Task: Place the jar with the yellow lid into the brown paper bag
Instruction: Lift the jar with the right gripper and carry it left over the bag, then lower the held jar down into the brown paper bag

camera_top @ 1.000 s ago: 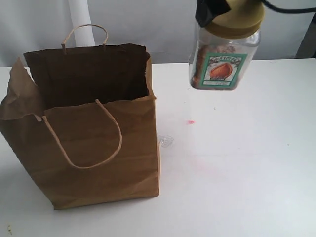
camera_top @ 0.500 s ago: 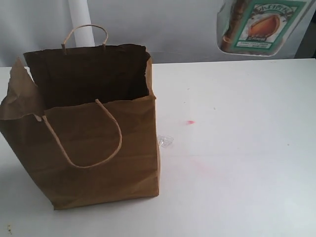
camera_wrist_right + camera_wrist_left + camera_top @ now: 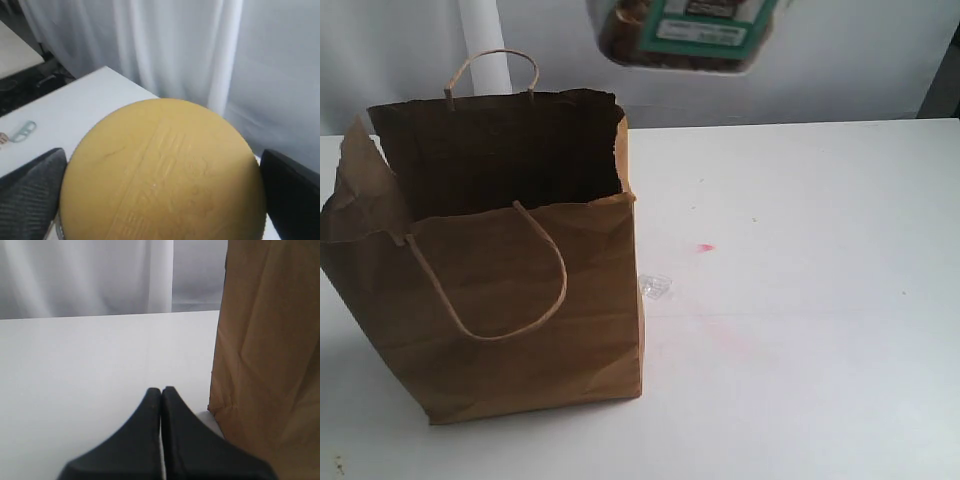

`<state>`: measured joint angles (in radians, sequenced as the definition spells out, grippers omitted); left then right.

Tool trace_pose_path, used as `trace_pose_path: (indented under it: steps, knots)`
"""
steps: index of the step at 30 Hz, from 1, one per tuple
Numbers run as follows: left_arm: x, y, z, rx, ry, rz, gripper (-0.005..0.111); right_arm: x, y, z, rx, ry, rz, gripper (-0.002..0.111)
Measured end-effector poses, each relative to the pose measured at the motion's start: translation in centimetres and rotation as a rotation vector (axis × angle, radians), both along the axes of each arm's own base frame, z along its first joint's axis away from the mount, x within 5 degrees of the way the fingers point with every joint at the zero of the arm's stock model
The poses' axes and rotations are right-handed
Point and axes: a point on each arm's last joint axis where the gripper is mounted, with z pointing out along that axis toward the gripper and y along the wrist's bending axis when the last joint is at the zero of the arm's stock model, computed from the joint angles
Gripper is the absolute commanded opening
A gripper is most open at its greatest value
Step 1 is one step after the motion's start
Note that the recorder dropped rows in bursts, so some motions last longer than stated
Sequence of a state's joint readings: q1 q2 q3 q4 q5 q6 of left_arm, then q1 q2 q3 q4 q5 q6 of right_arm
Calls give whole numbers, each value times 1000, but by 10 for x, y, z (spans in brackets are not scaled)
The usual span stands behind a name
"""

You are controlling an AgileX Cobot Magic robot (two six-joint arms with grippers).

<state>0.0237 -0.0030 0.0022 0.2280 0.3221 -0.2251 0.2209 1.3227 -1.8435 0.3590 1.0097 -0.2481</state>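
Observation:
The brown paper bag [image 3: 510,290] stands open on the left of the white table, its dark mouth facing up. High at the top edge of the exterior view hangs the base of the yellow-lidded jar [image 3: 685,40], just right of and above the bag's rim; its lid is cut off there. In the right wrist view the mustard lid [image 3: 162,175] fills the space between the two dark fingers [image 3: 30,195], so my right gripper [image 3: 162,192] is shut on the jar. My left gripper [image 3: 161,392] is shut and empty, low beside the bag's side [image 3: 270,350].
The white table [image 3: 800,300] carries a small clear scrap [image 3: 656,286] by the bag's front corner and faint pink marks [image 3: 705,248]. White curtains hang behind. A keyring-like item [image 3: 22,132] lies on a surface in the right wrist view.
The jar has risen and travelled left, from over the table's right side to above the bag's right rim, leaving only its base in view. The bag and left gripper are unmoved.

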Motion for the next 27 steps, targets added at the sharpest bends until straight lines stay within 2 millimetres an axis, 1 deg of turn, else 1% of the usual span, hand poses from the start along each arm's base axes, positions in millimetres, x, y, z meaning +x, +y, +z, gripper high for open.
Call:
trace_pose_path:
  steps: [5, 9, 16, 21, 24, 27]
  knots:
    - [0, 0, 0, 0, 0, 0, 1, 7, 9, 4, 56, -66, 67, 0]
    - [0, 0, 0, 0, 0, 0, 1, 21, 26, -3, 28, -97, 131, 0]
    - [0, 0, 0, 0, 0, 0, 1, 50, 67, -22, 24, -132, 206, 0]
    - [0, 0, 0, 0, 0, 0, 1, 67, 96, -43, 10, -100, 260, 0]
    - [0, 0, 0, 0, 0, 0, 1, 77, 109, -58, -11, -63, 280, 0]
    - [0, 0, 0, 0, 0, 0, 1, 85, 116, -69, -23, -35, 287, 0]
